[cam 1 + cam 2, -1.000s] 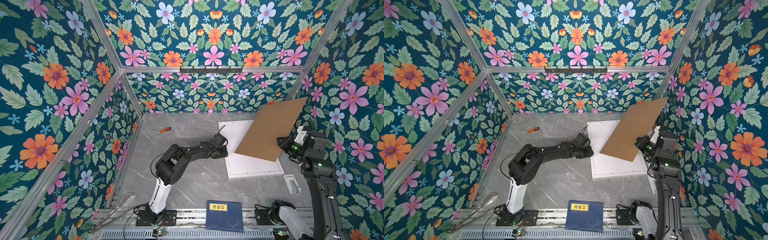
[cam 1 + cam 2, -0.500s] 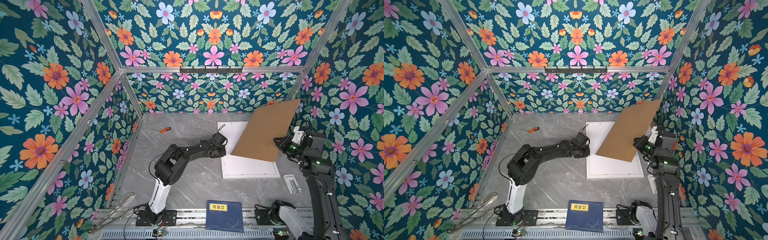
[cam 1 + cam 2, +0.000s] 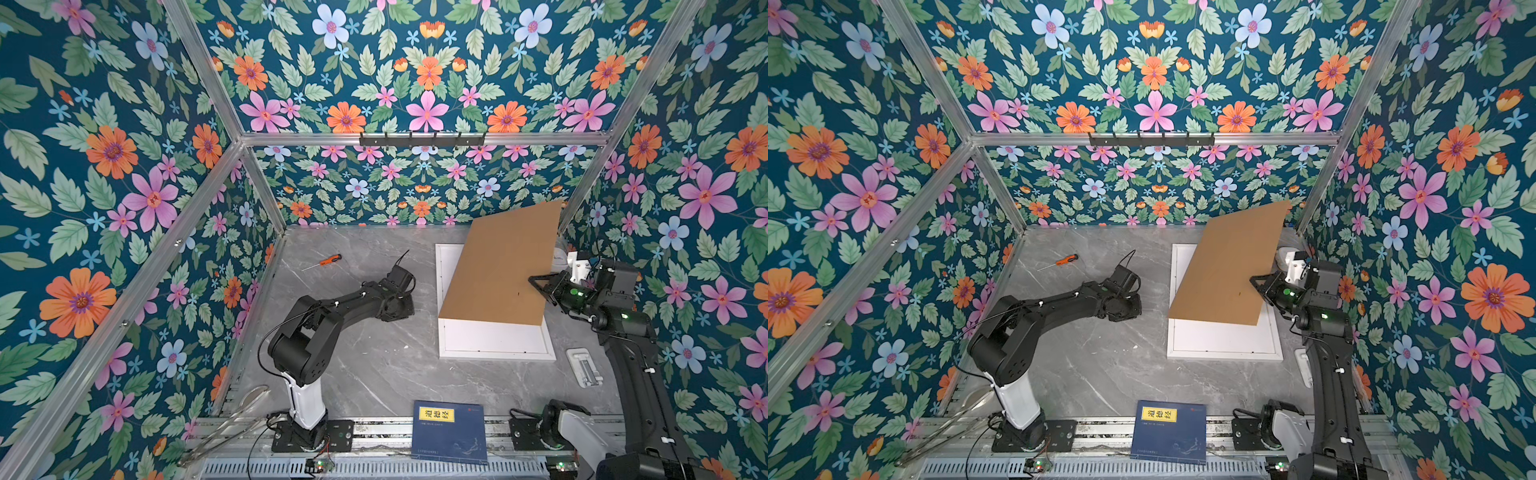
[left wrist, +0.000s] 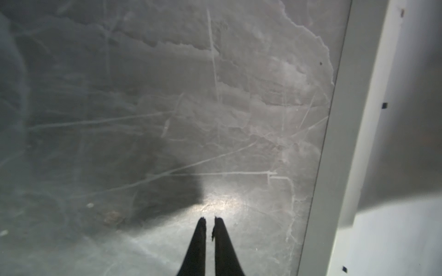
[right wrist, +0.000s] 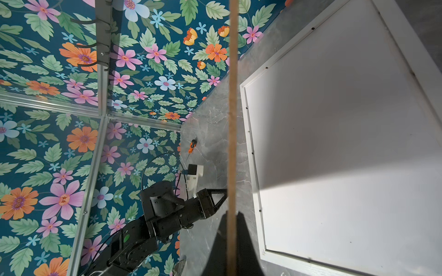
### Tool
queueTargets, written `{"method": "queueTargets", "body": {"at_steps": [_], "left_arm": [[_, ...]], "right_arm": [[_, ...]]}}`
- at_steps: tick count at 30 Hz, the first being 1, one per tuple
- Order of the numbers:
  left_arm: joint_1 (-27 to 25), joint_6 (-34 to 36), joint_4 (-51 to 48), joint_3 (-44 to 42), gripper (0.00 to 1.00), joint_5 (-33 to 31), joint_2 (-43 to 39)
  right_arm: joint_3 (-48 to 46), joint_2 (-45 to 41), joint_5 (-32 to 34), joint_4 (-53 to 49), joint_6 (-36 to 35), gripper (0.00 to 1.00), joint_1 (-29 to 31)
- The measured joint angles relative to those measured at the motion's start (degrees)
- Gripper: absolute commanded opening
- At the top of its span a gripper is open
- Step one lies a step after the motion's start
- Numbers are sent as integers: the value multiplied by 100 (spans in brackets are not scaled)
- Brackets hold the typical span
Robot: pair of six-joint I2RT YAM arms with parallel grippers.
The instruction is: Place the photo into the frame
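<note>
Toward the far left of the grey worktop (image 3: 374, 365) lies an orange screwdriver (image 3: 328, 261), apart from everything else. Next comes the left gripper (image 4: 209, 218), low over the stone just beside the left rail of the frame (image 3: 498, 356). Its fingers are drawn almost together with only a slim gap and nothing between them. A dark blue book (image 3: 449, 432) sits at the near edge, clear of the work. The frame lies flat on the right half of the worktop, nearer the right edge than the left. Small dark tabs show along its inner rim in the right wrist view, so it appears to lie back side up. A plain white sheet (image 3: 490, 337) fills its opening. The photo's printed face shows in no view, and I cannot tell whether that white sheet is its back or something else. Above the frame's far part, a brown backing board (image 3: 505, 266) hangs tilted, its far corner raised toward the back wall. The right gripper (image 3: 536, 286) is clamped on the board's right edge. As I read it, the frame is open at the back, and whether the photo is in is unconfirmed. What remains, at the least, is laying the board down square inside the rails and fastening it.
</note>
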Motion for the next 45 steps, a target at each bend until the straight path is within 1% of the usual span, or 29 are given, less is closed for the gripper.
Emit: {"method": "queueTargets", "body": {"at_steps": [2, 6, 9, 14, 20, 22, 28, 32, 36, 39, 42, 45], "left_arm": [[-28, 7, 44, 87, 30, 107, -35], [-136, 31, 105, 417, 45, 203, 85], [-289, 33, 138, 717, 50, 201, 328], [-584, 37, 203, 1257, 53, 240, 852], [-793, 66, 140, 1832, 52, -33, 1379], [-863, 92, 87, 1991, 50, -101, 1515], [-986, 168, -251, 2326, 36, -352, 1812], [-979, 166, -304, 2326, 24, -439, 1810], [-984, 120, -374, 2317, 15, -601, 1764], [-964, 166, -573, 2315, 4, -763, 1703], [-905, 188, -774, 2205, 3, -780, 1558], [-782, 297, -927, 1873, 3, -793, 1287]], "right_arm": [[70, -59, 87, -70, -13, 0, 0], [184, -144, 450, -144, -20, 0, -2], [232, -151, 693, -269, -11, 0, -2], [387, -245, 1139, -540, 11, 0, -9], [511, -260, 1364, -612, 4, 0, -13], [511, -260, 1381, -634, -2, 0, -11], [472, -260, 1410, -750, -15, 0, -11], [431, -260, 1405, -741, -15, 0, -11], [382, -232, 1360, -723, -13, 0, -13], [332, -168, 1237, -662, -15, 0, -13], [251, -96, 1060, -544, -22, 0, -13], [138, -55, 833, -428, -39, 0, -11]]}}
